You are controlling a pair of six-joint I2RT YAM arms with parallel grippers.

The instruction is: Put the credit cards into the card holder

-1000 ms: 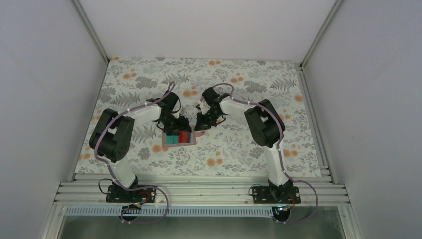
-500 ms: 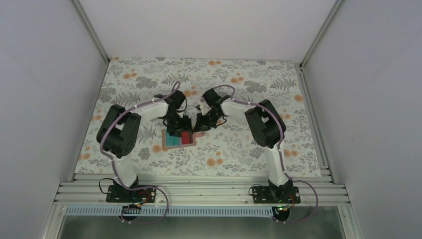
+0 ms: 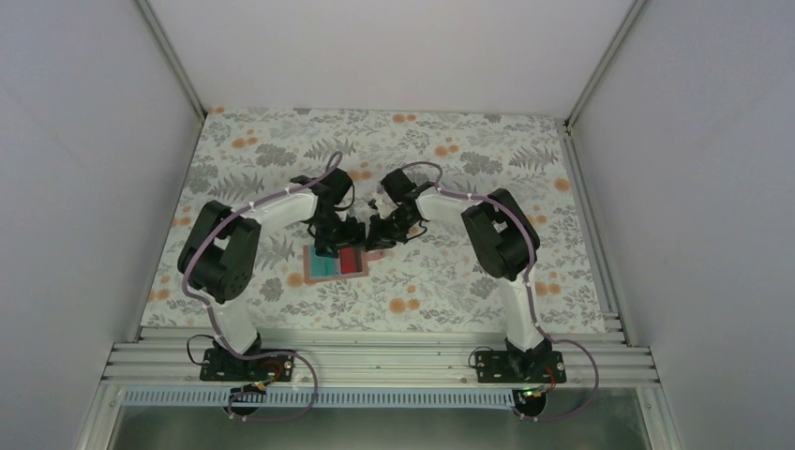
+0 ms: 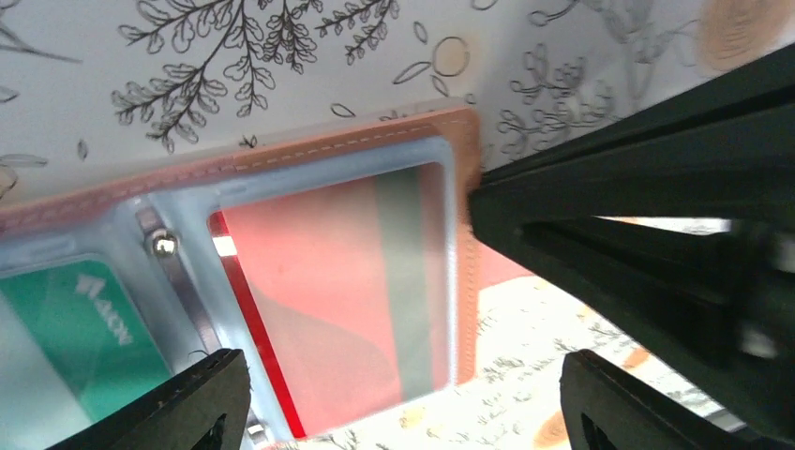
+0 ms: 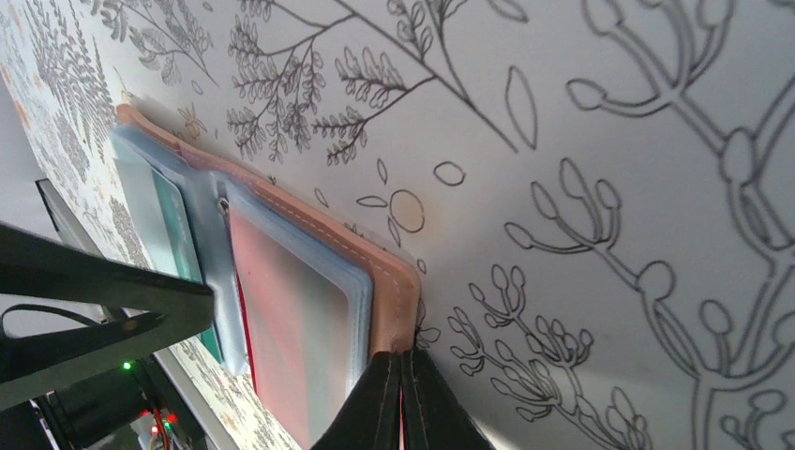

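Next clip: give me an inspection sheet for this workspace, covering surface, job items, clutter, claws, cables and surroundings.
Surface: floral-print table cover, lying flat.
Job's things: card holder lies open; a teal card and a red card sit under its clear sleeves; other cards not seen.
Clutter: nothing seen.
Claws: left claw open above the holder, holding nothing; right claw shut, tips at the holder's edge.
Cables: purple cables run along both arms.
Surroundings: white walls; metal rails at the near edge.
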